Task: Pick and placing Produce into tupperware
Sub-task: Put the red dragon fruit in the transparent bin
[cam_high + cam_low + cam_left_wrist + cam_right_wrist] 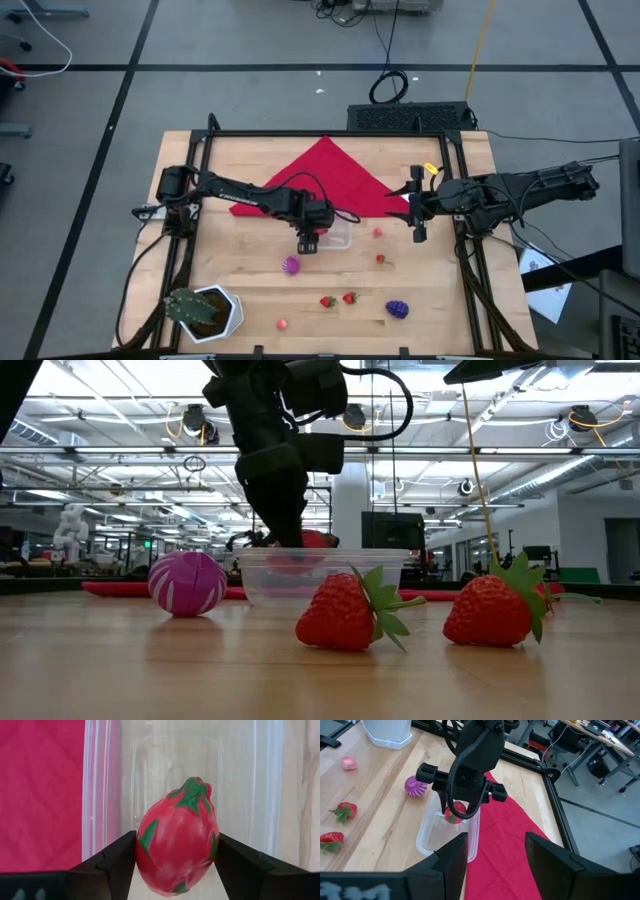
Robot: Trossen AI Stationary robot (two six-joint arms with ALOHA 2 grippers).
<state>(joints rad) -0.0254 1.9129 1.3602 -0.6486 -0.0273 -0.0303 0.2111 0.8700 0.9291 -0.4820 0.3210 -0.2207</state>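
Tupperware (170, 785) rim beyond frame edges

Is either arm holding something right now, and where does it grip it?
The left gripper holds a red-and-green toy fruit by its sides, over the tub. The right gripper holds nothing.

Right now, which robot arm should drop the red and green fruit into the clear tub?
The left one, probably. Its end effector is shut on the red and green fruit, right above the clear tub. The right end effector waits open, off to the side.
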